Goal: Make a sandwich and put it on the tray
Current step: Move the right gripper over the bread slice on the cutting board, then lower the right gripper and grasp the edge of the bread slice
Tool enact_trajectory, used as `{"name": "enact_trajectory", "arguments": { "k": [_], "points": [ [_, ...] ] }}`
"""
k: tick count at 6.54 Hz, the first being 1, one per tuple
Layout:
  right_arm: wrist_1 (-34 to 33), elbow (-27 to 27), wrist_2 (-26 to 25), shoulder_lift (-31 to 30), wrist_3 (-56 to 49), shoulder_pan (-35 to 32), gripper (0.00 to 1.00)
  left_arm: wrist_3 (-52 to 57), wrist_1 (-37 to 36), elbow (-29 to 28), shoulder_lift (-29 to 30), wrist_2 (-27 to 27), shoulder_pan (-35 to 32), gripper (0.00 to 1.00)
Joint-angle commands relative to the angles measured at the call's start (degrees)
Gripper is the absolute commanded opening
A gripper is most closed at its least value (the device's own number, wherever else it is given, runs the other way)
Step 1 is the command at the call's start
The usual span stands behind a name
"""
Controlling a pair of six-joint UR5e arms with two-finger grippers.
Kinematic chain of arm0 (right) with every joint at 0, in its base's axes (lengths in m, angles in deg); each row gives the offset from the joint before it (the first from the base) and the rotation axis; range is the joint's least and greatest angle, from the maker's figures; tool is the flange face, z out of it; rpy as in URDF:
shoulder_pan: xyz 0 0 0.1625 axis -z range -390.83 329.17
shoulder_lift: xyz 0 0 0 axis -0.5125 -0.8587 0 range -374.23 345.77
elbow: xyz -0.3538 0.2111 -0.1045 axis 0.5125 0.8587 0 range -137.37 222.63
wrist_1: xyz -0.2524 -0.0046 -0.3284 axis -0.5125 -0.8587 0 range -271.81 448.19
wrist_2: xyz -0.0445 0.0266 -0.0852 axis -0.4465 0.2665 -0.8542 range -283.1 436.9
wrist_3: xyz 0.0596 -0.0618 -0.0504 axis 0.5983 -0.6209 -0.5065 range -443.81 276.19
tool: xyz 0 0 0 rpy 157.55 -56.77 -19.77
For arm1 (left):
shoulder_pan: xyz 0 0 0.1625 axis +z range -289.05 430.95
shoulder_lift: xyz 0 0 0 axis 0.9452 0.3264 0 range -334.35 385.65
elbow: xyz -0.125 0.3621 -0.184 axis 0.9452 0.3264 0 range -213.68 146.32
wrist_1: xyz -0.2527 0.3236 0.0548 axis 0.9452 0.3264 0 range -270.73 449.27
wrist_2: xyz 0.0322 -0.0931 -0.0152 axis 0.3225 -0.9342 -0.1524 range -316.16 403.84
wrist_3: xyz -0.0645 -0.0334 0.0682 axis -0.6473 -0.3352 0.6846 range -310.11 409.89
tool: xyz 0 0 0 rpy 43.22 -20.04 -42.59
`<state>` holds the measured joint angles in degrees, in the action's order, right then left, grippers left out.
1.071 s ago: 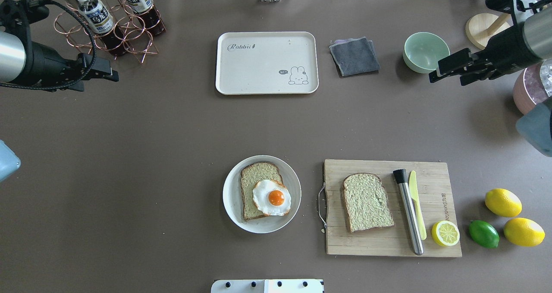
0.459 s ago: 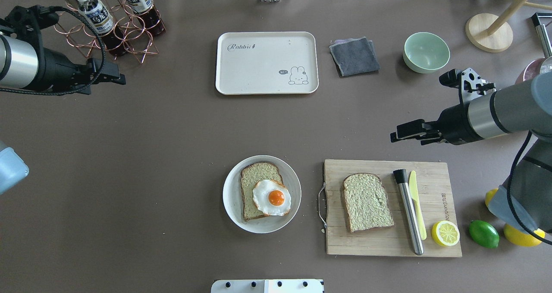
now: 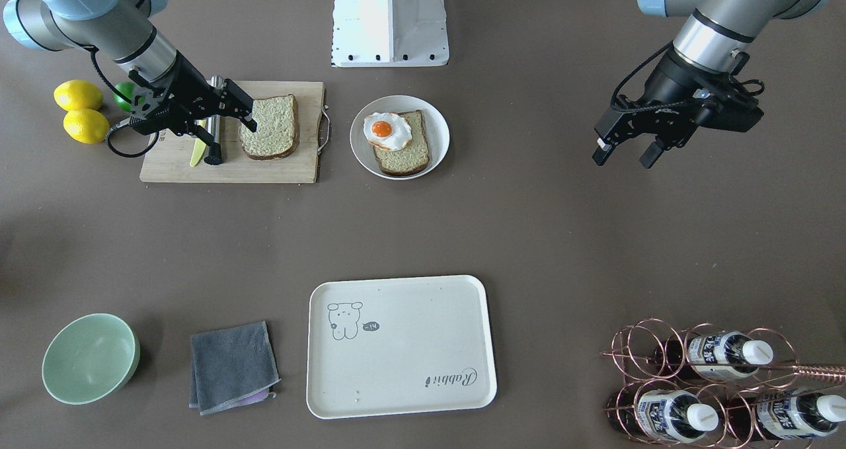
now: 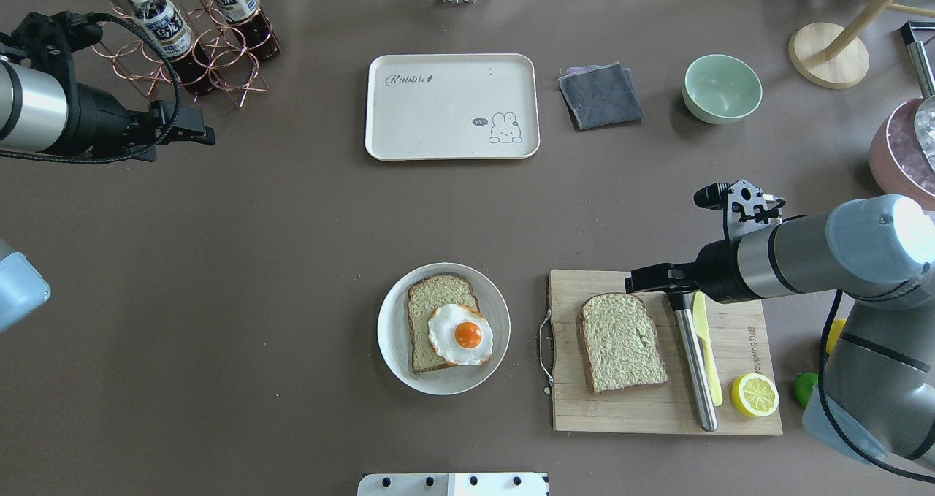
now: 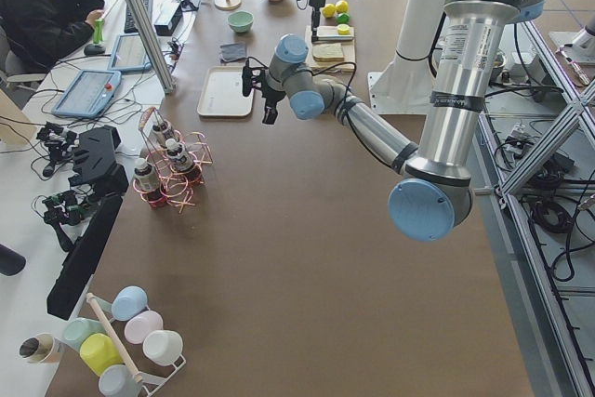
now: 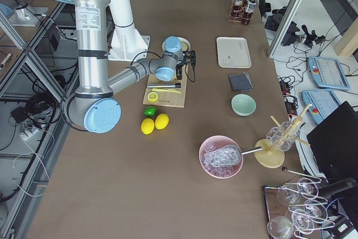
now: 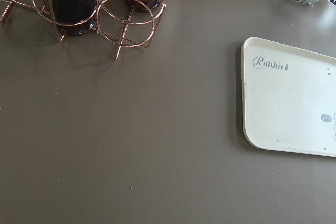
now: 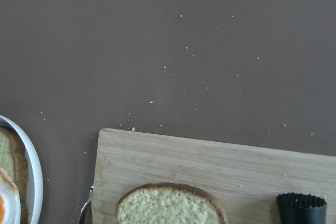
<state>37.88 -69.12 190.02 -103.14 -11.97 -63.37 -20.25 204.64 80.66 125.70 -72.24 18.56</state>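
Reaching over the cutting board (image 4: 635, 412), our right pincer (image 4: 632, 285) hangs with its jaws parted and empty at the far corner of the loose slice (image 4: 622, 342). We cannot tell whether a finger touches the bread. We judge the step in hand to be picking up that slice. The sandwich is not yet built: the bottom slice (image 4: 434, 295) lies on the plate (image 4: 387, 342) with the egg (image 4: 460, 335) on top. The tray (image 4: 438, 109) sits bare, well apart across the counter (image 4: 256, 262). To do this well, we should take the crust edge between the jaws and close gently so the bread does not crush. We should also stay clear of the steel rod (image 4: 694, 364) just beside it. Our left pincer (image 3: 622, 157) hovers open and empty, well away from the food.
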Motion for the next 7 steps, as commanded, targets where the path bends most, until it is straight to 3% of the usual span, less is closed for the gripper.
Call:
{"name": "enact_trajectory", "arguments": {
  "k": [1,2,7],
  "points": [
    [0.0,-0.2,-1.8,-0.2,1.0,2.7,0.81,0.0,0.0,-0.1,-0.1,0.1,0.0,0.98],
    [-0.1,-0.1,-1.8,-0.7,0.2,3.3,0.7,0.1,0.1,-0.1,-0.2,0.0,0.0,0.98],
    [-0.1,0.4,-7.2,-2.7,0.1,7.9,0.67,0.1,0.1,-0.3,-0.4,0.0,0.0,0.98]
  ]
}}
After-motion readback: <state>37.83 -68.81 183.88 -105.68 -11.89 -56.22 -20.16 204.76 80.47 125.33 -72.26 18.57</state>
